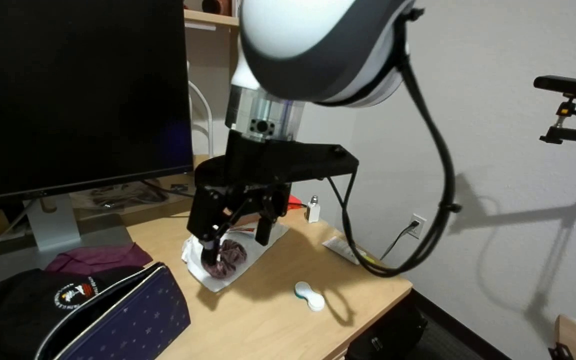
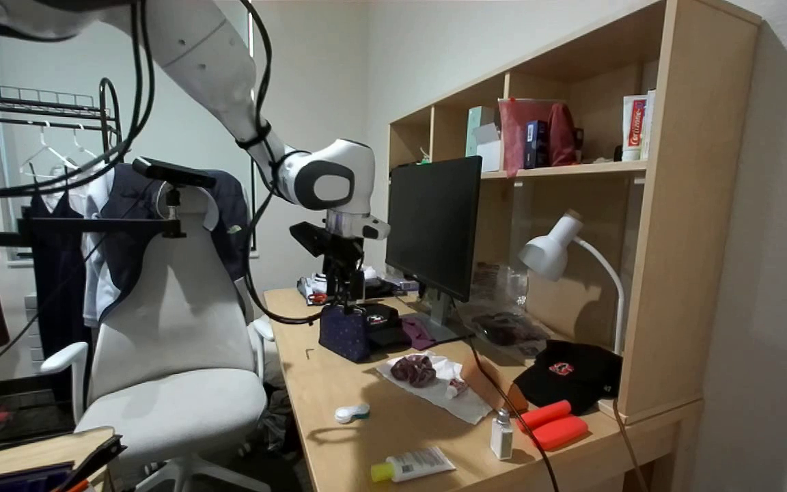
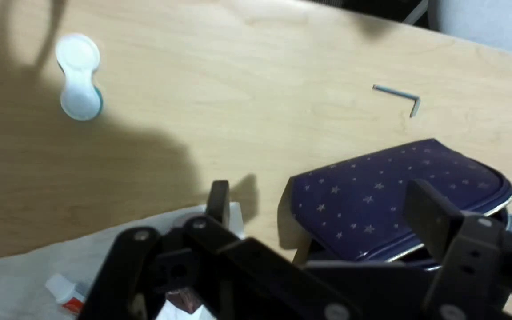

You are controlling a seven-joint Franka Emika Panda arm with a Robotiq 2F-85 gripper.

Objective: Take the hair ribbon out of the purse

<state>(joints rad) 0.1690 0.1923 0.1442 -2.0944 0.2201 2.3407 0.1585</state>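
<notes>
Holding nothing, the jaws stand wide apart above the counter point(image 2: 325, 384), and the hair ribbon point(image 2: 412, 370) lies on the white cloth point(image 2: 468, 408), farther than the purse point(image 2: 347, 335) from the edge beside the chair point(image 2: 182, 403).

There are one wooden desk point(image 1: 248, 325), one star-patterned navy purse point(image 3: 362, 195), one mauve scrunchie point(image 2: 414, 370), one contact lens case point(image 3: 79, 75), one hex key point(image 3: 396, 93), one monitor point(image 2: 434, 225), one gooseneck lamp point(image 2: 550, 253), one white bottle point(image 2: 501, 437), one plum-coloured cloth point(image 1: 100, 257) and one office chair point(image 2: 168, 307). Black baseball caps point(image 2: 581, 377) number two, and so do the tubes point(image 2: 426, 465) on the desk, one of them yellow-capped. Visible armrests point(image 2: 65, 356) come to two, wall outlets point(image 1: 420, 219) to one.
</notes>
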